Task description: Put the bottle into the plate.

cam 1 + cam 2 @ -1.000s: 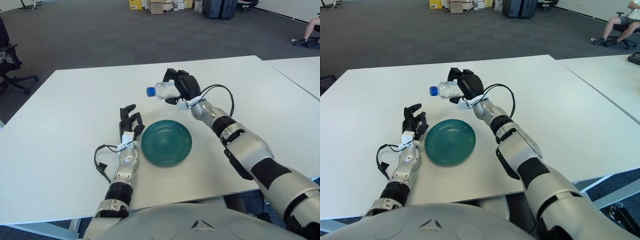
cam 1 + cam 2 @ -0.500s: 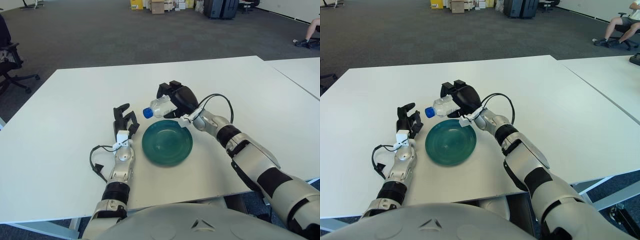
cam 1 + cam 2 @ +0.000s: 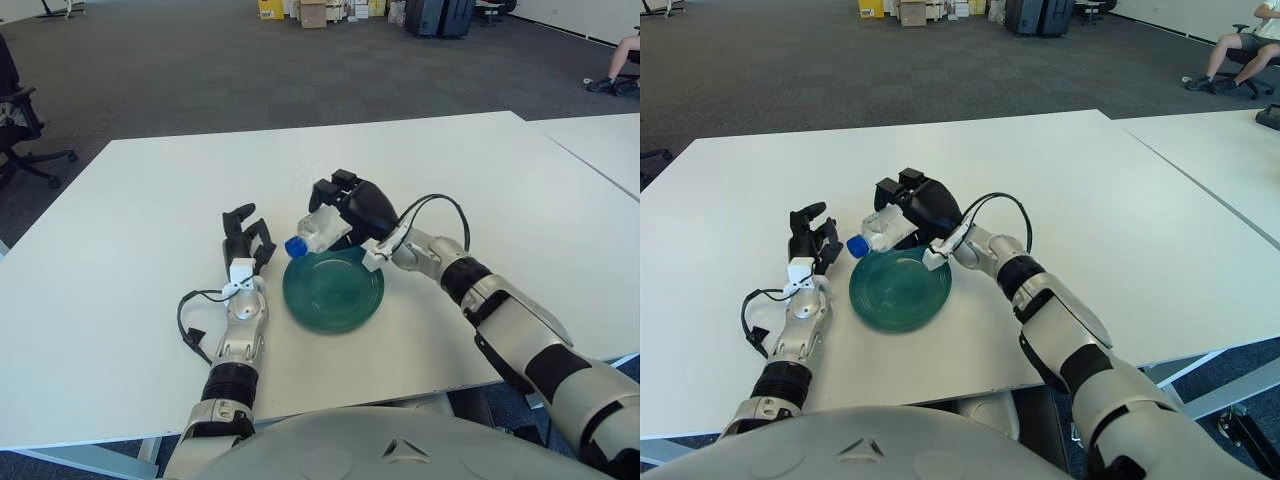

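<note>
A: Holding the clear plastic bottle with a blue cap [image 3: 312, 231], the right hand [image 3: 352, 205] sits over the far-left edge of the round dark-green plate [image 3: 333, 290]; its black fingers are clamped round the bottle's body. Is any label or writing legible?

B: None can be read; the bottle's wall looks clear and crinkled, and no brand shows on it or on the plate.

A: Where does the bottle lie relative to the plate?

B: It is tilted almost on its side, cap pointing to the robot's left and slightly down, just above the plate's far-left rim. Whether the cap touches the rim cannot be told.

A: And the left hand [image 3: 244, 238]?

B: It is held above the white table [image 3: 120, 250] just left of the plate, fingers pointing forward and apart, grasping nothing. A black cable [image 3: 192, 322] loops beside its forearm.
</note>
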Motion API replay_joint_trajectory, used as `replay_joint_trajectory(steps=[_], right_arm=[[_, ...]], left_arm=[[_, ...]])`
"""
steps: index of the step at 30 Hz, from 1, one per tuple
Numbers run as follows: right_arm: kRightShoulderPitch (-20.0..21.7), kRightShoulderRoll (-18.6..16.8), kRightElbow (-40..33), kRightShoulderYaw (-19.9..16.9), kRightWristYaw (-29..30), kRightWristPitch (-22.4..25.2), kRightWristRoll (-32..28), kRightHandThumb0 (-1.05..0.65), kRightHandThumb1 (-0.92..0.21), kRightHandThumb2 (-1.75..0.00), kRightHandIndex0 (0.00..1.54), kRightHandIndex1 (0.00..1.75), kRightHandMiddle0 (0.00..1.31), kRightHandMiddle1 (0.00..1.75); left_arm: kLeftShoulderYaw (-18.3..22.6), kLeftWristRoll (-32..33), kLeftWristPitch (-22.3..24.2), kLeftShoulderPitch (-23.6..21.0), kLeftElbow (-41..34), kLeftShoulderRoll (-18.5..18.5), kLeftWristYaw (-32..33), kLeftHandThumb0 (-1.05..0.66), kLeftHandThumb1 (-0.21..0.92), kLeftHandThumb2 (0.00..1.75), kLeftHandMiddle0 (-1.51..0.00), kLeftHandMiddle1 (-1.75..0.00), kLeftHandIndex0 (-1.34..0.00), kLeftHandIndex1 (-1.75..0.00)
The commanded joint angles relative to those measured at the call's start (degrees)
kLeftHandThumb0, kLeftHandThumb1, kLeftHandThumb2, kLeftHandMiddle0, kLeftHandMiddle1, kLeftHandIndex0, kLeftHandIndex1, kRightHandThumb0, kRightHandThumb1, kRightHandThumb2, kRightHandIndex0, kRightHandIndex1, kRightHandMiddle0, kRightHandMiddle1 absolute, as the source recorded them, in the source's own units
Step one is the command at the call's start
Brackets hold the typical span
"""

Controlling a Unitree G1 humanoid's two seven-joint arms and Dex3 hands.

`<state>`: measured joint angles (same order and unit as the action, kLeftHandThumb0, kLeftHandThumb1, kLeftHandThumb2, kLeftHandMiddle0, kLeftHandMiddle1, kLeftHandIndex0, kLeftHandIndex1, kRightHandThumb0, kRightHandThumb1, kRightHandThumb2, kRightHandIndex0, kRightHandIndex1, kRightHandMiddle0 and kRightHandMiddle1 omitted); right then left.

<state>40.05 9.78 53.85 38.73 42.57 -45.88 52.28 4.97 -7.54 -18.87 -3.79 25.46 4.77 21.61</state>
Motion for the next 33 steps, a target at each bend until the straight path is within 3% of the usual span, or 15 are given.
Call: replay_joint_trajectory(steps=[1,4,18,33], right_arm=[[-0.55,1.02,-2.03,-0.31,-1.04,-1.24,-0.76,-0.50,-0.23,-1.42,1.19,1.75,0.68,1.75],[-2.03,1.39,-3.14,-0.48,-3.50,-2.56,-1.86,-0.49,-0.27,-1.37,1.17,1.75,0.64,1.75],[-4.77,2.70,-6.60,-0.23,-3.39,-3.67,0.37,-0.47,-0.31,-1.32,1.15,1.75,0.61,1.75],[-9.51,5.06,-8.06,1.90,-8.30,-12.05,-0.12,-0.46,-0.34,-1.28,1.10,1.75,0.59,1.75]], left_arm=[[0.35,-0.36,0.62,0.12,-0.91,-0.32,0.91,-0.60,0.92,0.75,-0.45,-0.59,-0.16,-1.10],[0.29,-0.70,0.47,0.12,-0.96,-0.59,1.06,-0.61,0.92,0.75,-0.44,-0.59,-0.16,-1.10],[0.22,-0.63,0.26,0.01,-0.87,-1.12,0.87,-0.61,0.92,0.76,-0.45,-0.58,-0.17,-1.11],[0.84,0.38,-0.24,-0.56,-0.07,-1.09,0.44,-0.58,0.92,0.75,-0.46,-0.59,-0.15,-1.11]])
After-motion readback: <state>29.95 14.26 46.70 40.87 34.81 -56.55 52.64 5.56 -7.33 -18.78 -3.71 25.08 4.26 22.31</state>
